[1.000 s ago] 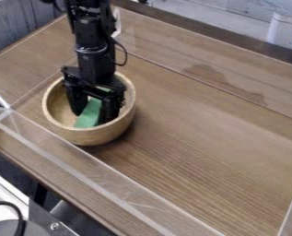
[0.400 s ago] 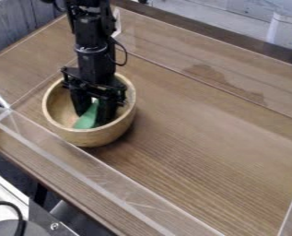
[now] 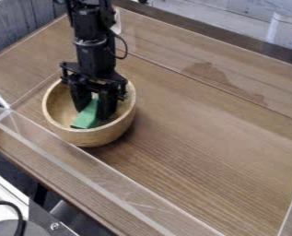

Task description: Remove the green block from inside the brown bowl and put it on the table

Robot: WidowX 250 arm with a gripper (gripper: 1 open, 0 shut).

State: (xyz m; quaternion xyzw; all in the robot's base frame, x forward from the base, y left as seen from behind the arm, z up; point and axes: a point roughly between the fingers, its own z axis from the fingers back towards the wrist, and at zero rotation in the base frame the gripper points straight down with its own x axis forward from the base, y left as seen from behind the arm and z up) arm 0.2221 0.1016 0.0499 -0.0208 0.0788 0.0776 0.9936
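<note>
The brown bowl (image 3: 64, 127) sits on the table (image 3: 197, 129) at the left, near the front acrylic wall. Inside it the green block (image 3: 86, 116) stands tilted, its lower end near the bowl's floor. My gripper (image 3: 94, 103) reaches straight down into the bowl, its black fingers (image 3: 82, 95) shut on the upper part of the green block. The block's top end is hidden between the fingers.
Low clear acrylic walls (image 3: 62, 180) border the tabletop on the front, left and right. A dark stain (image 3: 216, 72) marks the wood right of centre. The black arm (image 3: 91, 28) rises above the bowl toward the back left.
The fingers have closed onto the green block. The gripper has risen slightly, and the block has lifted a little and tilted up inside the bowl.
</note>
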